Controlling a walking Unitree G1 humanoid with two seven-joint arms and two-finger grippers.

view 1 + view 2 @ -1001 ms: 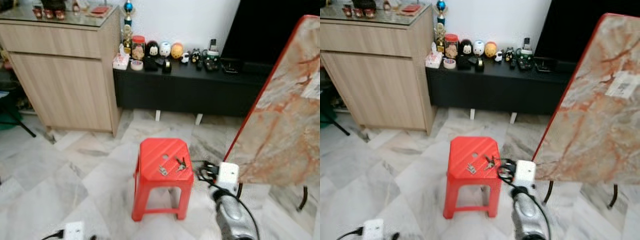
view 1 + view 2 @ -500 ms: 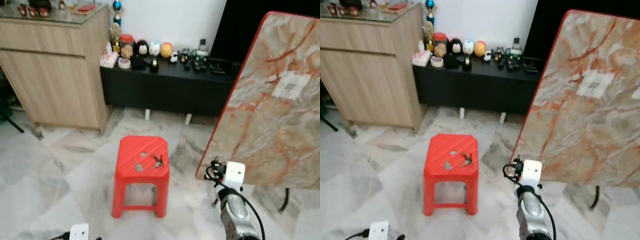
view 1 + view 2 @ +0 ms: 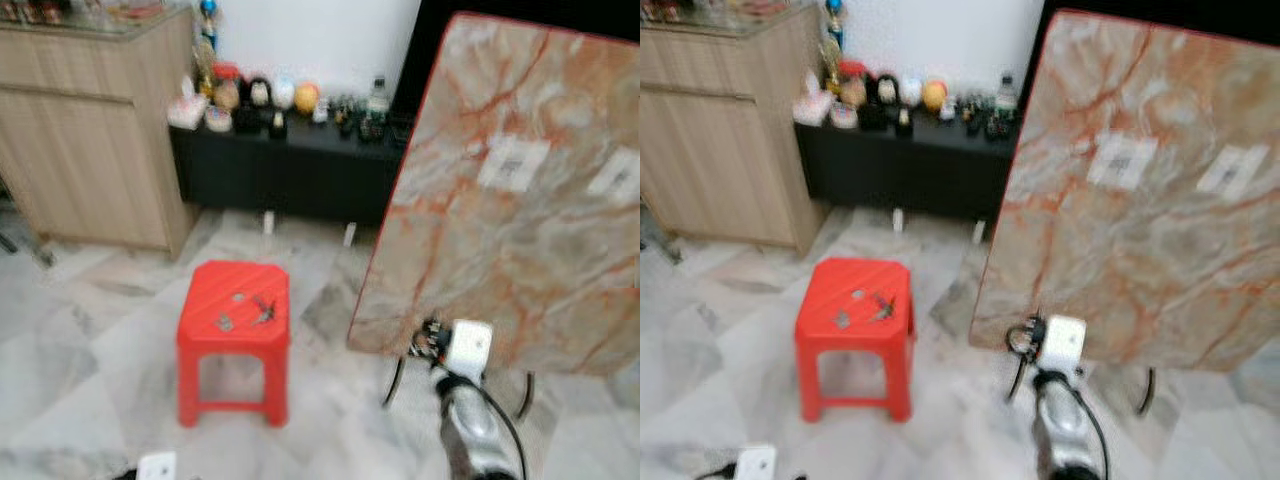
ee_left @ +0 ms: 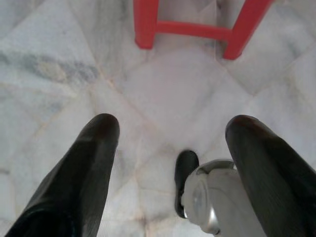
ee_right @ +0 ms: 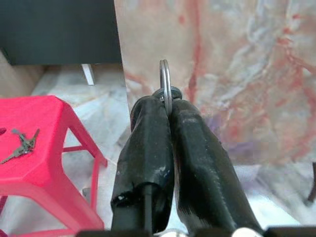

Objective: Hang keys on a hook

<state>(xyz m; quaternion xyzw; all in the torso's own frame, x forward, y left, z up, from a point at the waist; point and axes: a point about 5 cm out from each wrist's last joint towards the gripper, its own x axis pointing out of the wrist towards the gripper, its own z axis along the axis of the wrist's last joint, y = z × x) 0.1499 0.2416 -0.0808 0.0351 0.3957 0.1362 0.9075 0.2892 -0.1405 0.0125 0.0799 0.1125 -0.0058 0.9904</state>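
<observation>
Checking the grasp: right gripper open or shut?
Shut. In the right wrist view the right gripper has both fingers pressed together, pinching a metal key ring at the tips.

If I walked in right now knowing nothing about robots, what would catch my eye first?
Probably the big marble-patterned tabletop propped upright on the right, in front of the dark cabinet. Next, the bright red stool on the pale floor to its left, with some keys lying on its seat. Then the robot's right end effector, raised before the tabletop with its black fingers pinched on a metal key ring.
</observation>
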